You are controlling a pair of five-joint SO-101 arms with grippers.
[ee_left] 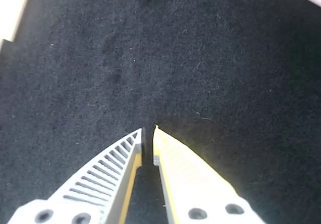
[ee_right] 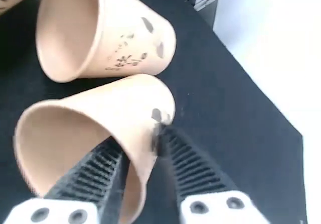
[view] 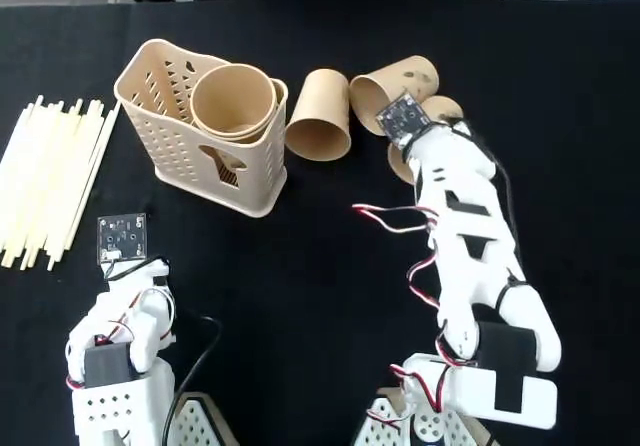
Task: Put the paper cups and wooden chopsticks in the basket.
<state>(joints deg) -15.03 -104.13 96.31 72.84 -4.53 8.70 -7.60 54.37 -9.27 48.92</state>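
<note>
A beige basket [view: 185,156] stands at the back left with two nested paper cups [view: 233,101] in it. Wooden chopsticks [view: 50,181] lie in a bundle at the far left. Three more paper cups lie on their sides to the right of the basket: one [view: 320,118] beside it, one [view: 395,84] farther right, and one [view: 447,107] under my right arm. My right gripper [ee_right: 136,136] is shut on that cup's wall [ee_right: 100,118], one finger inside and one outside. My left gripper [ee_left: 149,129] is shut and empty over bare cloth near the front left.
A black cloth [view: 300,256] covers the table. The neighbouring cup [ee_right: 100,38] lies just beyond the held one, nearly touching it. The left arm [view: 130,321] sits folded at the front left. Red and white wires [view: 385,218] loop off the right arm.
</note>
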